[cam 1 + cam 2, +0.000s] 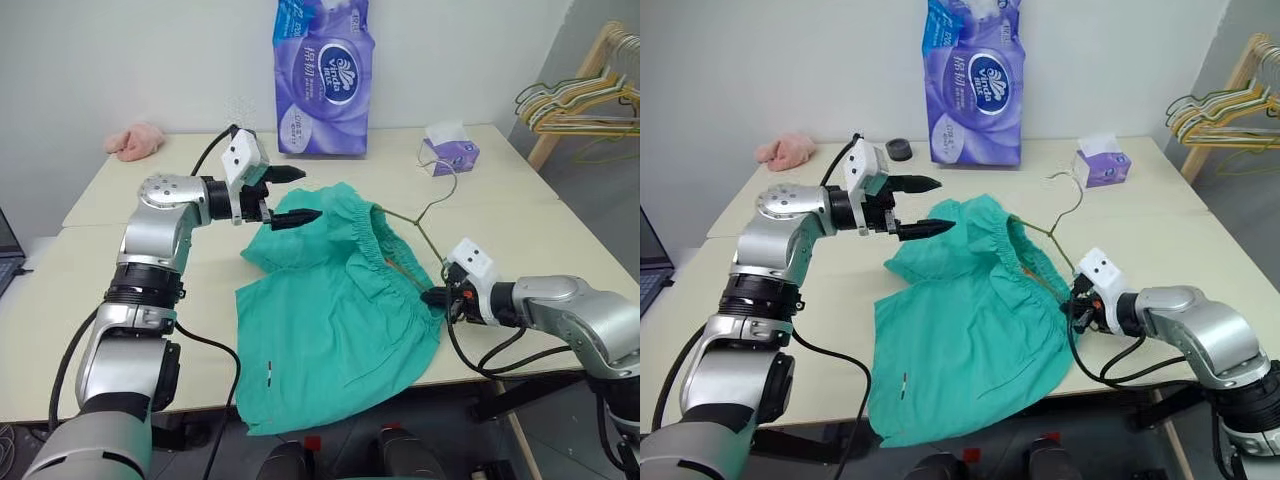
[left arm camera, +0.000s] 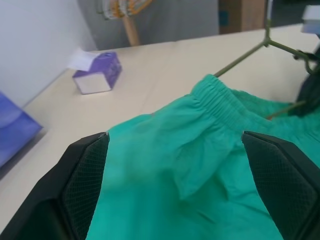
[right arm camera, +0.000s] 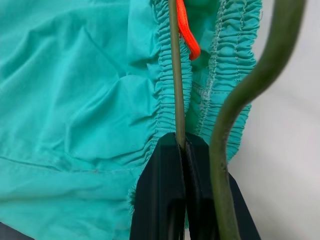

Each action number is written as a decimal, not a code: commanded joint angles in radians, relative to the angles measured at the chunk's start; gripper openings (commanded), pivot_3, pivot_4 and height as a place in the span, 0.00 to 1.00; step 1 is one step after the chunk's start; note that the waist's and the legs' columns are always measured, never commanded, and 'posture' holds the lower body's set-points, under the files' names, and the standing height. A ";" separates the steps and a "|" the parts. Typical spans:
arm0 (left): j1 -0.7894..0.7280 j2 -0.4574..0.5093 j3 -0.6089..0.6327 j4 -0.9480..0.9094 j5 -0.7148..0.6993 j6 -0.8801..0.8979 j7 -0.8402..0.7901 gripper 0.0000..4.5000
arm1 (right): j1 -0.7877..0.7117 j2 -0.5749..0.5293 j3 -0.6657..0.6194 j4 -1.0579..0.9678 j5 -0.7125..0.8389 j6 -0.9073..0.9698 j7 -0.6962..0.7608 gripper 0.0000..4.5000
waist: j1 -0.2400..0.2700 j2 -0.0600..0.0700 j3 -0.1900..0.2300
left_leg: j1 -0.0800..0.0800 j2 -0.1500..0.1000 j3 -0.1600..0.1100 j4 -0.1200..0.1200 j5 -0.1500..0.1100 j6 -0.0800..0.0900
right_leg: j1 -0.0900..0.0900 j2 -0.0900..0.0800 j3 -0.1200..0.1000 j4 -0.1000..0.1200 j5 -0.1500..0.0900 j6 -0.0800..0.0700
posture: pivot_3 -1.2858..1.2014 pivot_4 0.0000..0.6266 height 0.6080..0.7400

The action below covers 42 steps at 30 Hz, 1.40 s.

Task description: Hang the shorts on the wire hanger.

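The teal-green shorts [image 1: 330, 310] lie crumpled on the table, one leg hanging over the front edge. The wire hanger [image 1: 412, 222] runs into the waistband, its hook [image 1: 446, 180] sticking up in the air, and most of its frame is hidden in the fabric. My right gripper [image 1: 432, 297] is shut on the hanger's wire [image 3: 176, 75] at the gathered waistband, beside the orange drawstring [image 3: 187, 35]. My left gripper [image 1: 312, 193] hovers open well above the far left part of the shorts [image 2: 200, 165], holding nothing between its fingers [image 2: 85, 185].
A purple tissue pack [image 1: 322, 80] stands at the back, with a small tissue box [image 1: 450, 152] to its right. A pink cloth lump [image 1: 135, 140] lies at the back left, near a black tape roll [image 1: 899, 149]. More hangers [image 1: 575, 100] hang on a rack off the right.
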 commanded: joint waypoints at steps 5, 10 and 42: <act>-0.072 0.023 -0.106 0.086 0.111 -0.175 -0.138 1.00 | -0.007 -0.070 0.095 -0.093 -0.140 -0.168 0.052 0.00 | -0.002 0.000 0.000 | 0.000 0.000 0.000 0.000 0.000 0.000 | 0.000 0.000 0.000 0.000 0.000 0.000 | 0.46 0.11 1.00; -0.076 -0.022 -0.130 0.146 0.141 -0.239 -0.155 1.00 | -0.011 -0.078 0.147 -0.140 -0.215 -0.218 0.069 0.00 | -0.001 0.000 0.000 | 0.000 0.000 0.000 0.001 0.000 0.000 | 0.000 0.000 0.000 0.000 0.000 0.000 | 0.46 0.11 1.00; 0.034 -0.029 -0.187 0.086 0.182 -0.206 -0.262 0.01 | -0.003 -0.066 0.144 -0.147 -0.420 -0.393 0.162 0.00 | -0.010 0.000 0.000 | 0.000 0.000 0.000 0.002 0.000 0.000 | 0.000 0.001 0.000 0.001 0.000 0.000 | 0.45 0.11 1.00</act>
